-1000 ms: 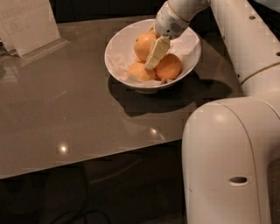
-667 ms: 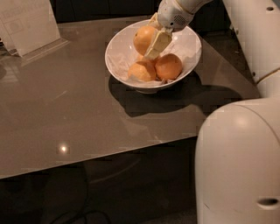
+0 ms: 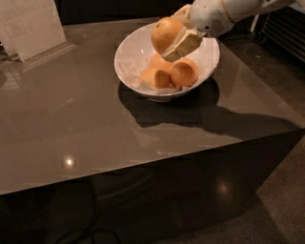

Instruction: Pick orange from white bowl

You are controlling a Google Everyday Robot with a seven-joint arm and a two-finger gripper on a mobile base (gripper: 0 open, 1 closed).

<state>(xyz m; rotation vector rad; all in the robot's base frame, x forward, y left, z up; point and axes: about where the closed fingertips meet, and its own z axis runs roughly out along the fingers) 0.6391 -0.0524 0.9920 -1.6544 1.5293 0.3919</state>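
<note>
Hanging in the jaws: the orange [image 3: 166,32], large and golden, held up over the inside of the bowl at the upper middle of the frame.
Orange, position: it sits above the fruit left in the bowl, near the far rim; whether it clears the fruit below completely I cannot tell.
Gripper [image 3: 178,37]: at the top of the frame, right of centre, reaching in from the upper right.
Jaws: closed around the orange, one cream finger [image 3: 183,44] pressed against its lower right side and the other behind its top.
Arm [image 3: 224,12]: white, running off the top right corner.
White bowl [image 3: 131,59]: glossy, flaring, standing upright on the surface just under the orange.
Reddish orange [image 3: 184,72]: in the bowl, on its right side.
Paler orange [image 3: 155,77]: in the bowl, touching the reddish one's left; another fruit shows behind them.
Surface [image 3: 71,124]: grey-brown and shiny, with the bowl's dark shadow [image 3: 190,112] falling toward the lower right.
White card [image 3: 31,24]: upper left corner, standing, well apart from the bowl.
</note>
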